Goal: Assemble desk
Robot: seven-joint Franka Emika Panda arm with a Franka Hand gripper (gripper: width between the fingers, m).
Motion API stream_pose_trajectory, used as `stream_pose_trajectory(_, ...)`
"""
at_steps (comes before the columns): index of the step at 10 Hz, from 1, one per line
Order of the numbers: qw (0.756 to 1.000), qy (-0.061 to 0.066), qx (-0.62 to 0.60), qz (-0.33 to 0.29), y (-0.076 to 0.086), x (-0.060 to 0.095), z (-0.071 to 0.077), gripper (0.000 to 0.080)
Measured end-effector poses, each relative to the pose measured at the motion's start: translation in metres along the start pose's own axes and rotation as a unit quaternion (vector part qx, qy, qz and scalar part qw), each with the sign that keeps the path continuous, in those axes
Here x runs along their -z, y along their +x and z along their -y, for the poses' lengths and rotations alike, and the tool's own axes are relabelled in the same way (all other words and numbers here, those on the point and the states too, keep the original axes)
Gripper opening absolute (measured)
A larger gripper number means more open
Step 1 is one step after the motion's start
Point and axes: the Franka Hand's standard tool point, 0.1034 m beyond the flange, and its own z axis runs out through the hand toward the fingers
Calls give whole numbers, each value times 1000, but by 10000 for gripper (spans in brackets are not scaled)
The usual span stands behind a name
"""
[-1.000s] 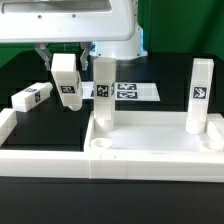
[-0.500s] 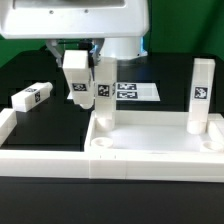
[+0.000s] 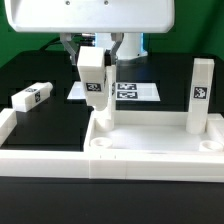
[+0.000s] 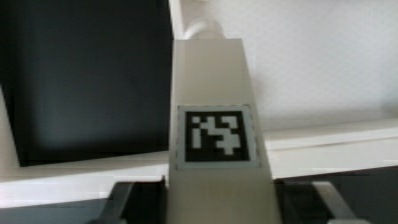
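Since the earlier frame, the held leg (image 3: 93, 80) has been carried toward the exterior view's right and is now seen in front of the standing leg (image 3: 104, 118) at a corner of the tabletop (image 3: 150, 160). The held leg is pinched by the gripper (image 3: 93, 52). In the wrist view, it is seen clamped upright. The standing leg could be struck and unseated if the sideways travel is continued at this height.
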Motion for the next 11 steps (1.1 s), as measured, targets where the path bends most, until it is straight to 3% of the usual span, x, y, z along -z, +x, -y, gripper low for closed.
stream_pose_trajectory(3,996,-3,-11,-85,7,-1,0,288)
stream_pose_trajectory(4,996,13,-31,-81,3,-1,12,288)
stream_pose_trajectory(5,995,21,-48,-83,2,1,31,288)
stream_pose_trajectory(6,995,25,-56,-84,2,5,51,288)
stream_pose_trajectory(7,995,23,-58,-83,3,9,60,288)
stream_pose_trajectory(8,996,15,-50,-75,4,10,56,288)
stream_pose_trajectory(11,995,15,-50,-81,6,9,57,288)
